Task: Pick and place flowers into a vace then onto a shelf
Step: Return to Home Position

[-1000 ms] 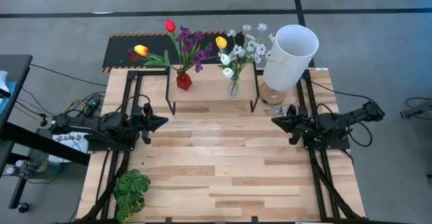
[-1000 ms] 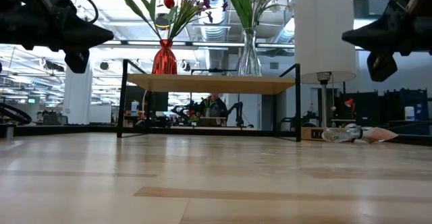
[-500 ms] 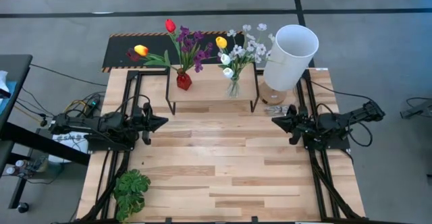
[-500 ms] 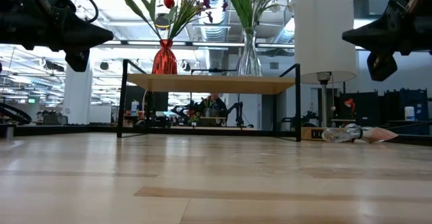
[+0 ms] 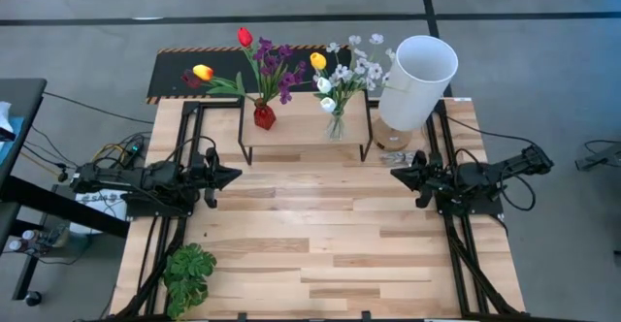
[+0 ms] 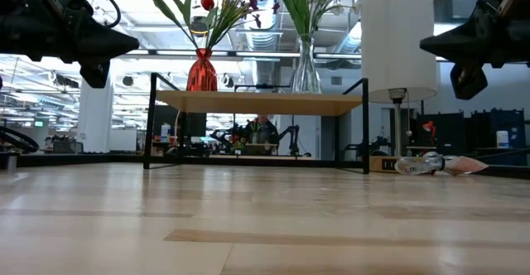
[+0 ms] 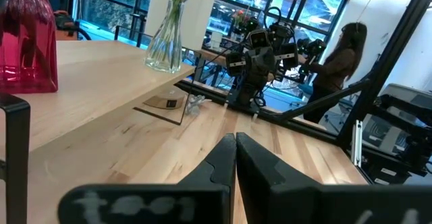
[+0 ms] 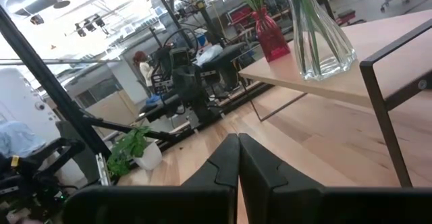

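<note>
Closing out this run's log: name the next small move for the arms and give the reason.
Probably no more than a stop where they are: the flowers stand in the red vase and clear vase on the shelf, and the left gripper and right gripper are shut, empty, at opposite sides of the table.

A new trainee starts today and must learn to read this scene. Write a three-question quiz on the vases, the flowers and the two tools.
1. True or false: the red vase and the clear vase both stand on the shelf.
2. Which vase holds the purple bunch? A. the red vase. B. the clear vase. C. neither.
3. Fill in: the left tool and the right tool, each pulled back to its own side of the table, both have their fingers ____ and hold nothing.

Key: 1 true; 2 A; 3 shut.
</note>
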